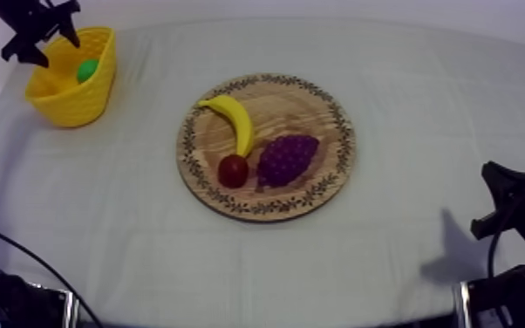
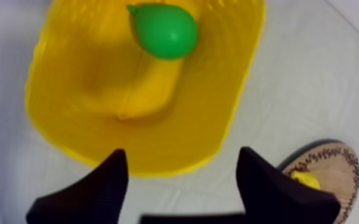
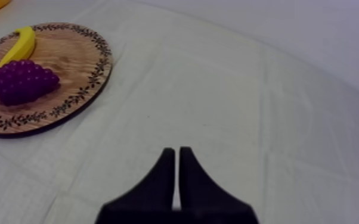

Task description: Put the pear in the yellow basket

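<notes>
Three fruits share the wooden board [image 1: 318, 113] in the top view: banana [image 1: 234, 122], small red fruit [image 1: 233, 170], grapes [image 1: 287, 159]. At its ten o'clock, near the edge of the surface [image 1: 405, 253], the yellow basket [image 1: 70, 106] holds the pear [image 1: 87, 70], with our left fingers [image 1: 30, 51] over its rim. Open room runs from three to six o'clock. Left wrist view: those fingers are spread, empty, above the basket's near rim. Right wrist view: we see our right fingers [image 3: 164, 179] pressed together over bare surface, well off the board's edge.

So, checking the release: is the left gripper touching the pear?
Apart. The left wrist view shows the left gripper open above the yellow basket, with a clear stretch of basket between its fingers and the pear.
</notes>
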You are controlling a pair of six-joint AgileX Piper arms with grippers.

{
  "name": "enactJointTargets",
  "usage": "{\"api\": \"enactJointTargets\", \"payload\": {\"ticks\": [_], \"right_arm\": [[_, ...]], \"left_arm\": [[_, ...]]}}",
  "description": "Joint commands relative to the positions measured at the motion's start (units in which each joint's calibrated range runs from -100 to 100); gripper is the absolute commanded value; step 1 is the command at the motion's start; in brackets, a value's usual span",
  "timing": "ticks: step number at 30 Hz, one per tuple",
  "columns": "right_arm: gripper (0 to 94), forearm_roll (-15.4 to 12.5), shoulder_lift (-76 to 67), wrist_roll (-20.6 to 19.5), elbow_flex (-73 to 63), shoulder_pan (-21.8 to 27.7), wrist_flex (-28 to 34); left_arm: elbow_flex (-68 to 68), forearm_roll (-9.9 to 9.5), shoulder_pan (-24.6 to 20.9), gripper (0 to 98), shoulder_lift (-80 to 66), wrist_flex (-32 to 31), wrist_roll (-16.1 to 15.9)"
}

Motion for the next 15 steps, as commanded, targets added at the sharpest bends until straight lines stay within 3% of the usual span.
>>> {"api": "enactJointTargets", "payload": {"ticks": [1,6,15], "right_arm": [[0.4,0.0,0.0,0.0,0.0,0.0,0.0],[0.4,0.0,0.0,0.0,0.0,0.0,0.0],[0.4,0.0,0.0,0.0,0.0,0.0,0.0]], "left_arm": [[3.9,-0.11,0.2,55.4,-5.4,-1.8,-0.3],[12.4,-0.09,0.5,38.9,-14.1,-9.3,-1.6],[30.8,0.12,0.3,14.6,-29.6,-29.1,-6.6]]}}
